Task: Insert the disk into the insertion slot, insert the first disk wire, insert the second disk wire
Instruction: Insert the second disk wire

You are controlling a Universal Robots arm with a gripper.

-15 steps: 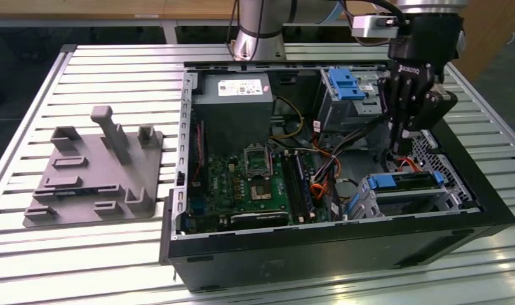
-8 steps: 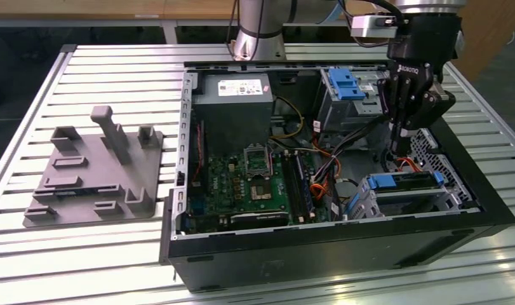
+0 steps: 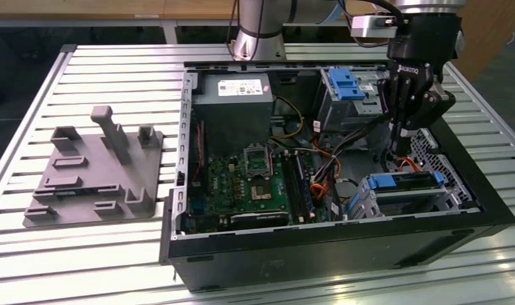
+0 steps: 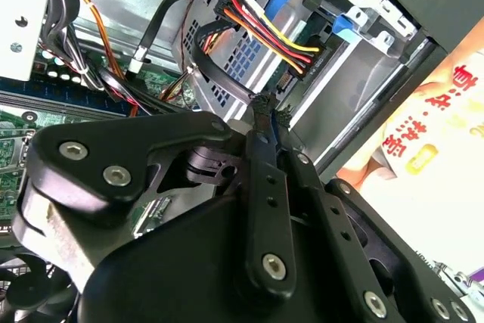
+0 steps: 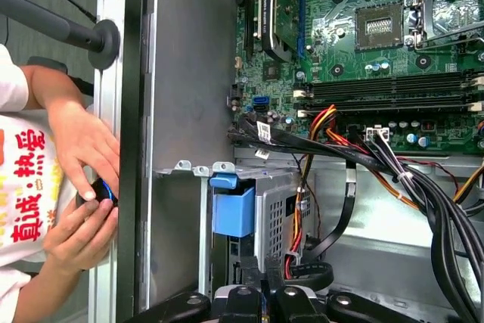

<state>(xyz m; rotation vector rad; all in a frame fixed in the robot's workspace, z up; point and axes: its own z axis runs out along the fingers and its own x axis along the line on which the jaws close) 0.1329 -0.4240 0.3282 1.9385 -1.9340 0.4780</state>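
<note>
The gripper (image 4: 266, 111), pinched shut on a black wire (image 4: 212, 66) (seemingly its plug end), hovered near the disk (image 3: 409, 181) seated in the insertion slot (image 3: 444, 202); a square, gentle approach looked essential.

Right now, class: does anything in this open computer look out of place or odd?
A person's hands hold a small blue-and-black thing just outside the case wall, oddly close to the robot arm. Nothing inside looks damaged.
</note>
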